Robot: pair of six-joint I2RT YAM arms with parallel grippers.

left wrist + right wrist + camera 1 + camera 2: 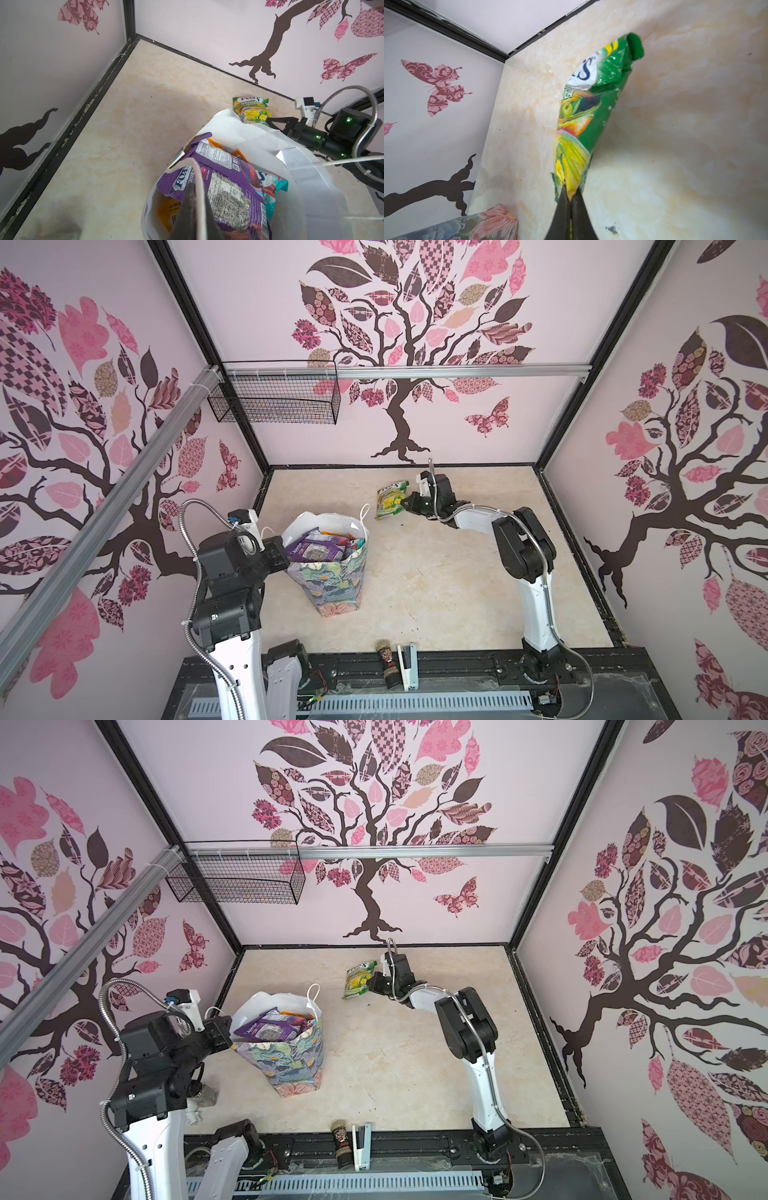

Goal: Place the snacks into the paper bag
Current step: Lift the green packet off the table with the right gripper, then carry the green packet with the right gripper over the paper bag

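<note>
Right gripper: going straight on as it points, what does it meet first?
The right gripper is shut on the green packet; past that, probably bare table, as it seems tilted down. The paper bag stands off to one side.

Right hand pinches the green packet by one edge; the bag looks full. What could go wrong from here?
The right hand holds the green packet only by one edge; it may slip during the carry.
The paper bag is piled near its rim, a purple packet on top; the new one might catch or slide off.
The left hand grips only the bag's rim; a bump could tip it.
</note>
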